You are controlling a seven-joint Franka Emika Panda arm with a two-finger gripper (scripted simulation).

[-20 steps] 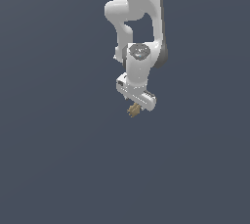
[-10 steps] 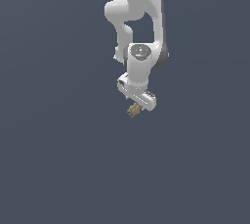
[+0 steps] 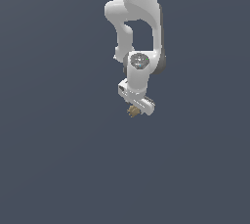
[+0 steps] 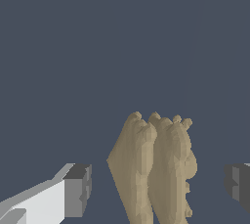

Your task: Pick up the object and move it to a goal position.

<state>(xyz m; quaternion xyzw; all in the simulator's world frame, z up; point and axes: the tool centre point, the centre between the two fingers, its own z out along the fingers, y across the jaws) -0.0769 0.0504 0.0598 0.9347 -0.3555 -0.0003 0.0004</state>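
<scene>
The object [image 4: 154,169] is a tan-brown lump with a knobbly, toothed upper edge. In the wrist view it stands between my gripper [image 4: 158,188] fingers. A dark gap shows on each side, between the lump and the grey fingertips [image 4: 78,190], so the jaws stand open around it without touching. In the exterior view the object [image 3: 132,112] is a tiny brown speck just under the white gripper [image 3: 136,107] bar, near the middle of the picture, and the arm reaches down to it from above.
Around the object there is only a plain dark blue-grey surface [image 3: 58,159], with no other things, edges or containers in sight. The white arm [image 3: 139,22] fills the upper middle of the exterior view.
</scene>
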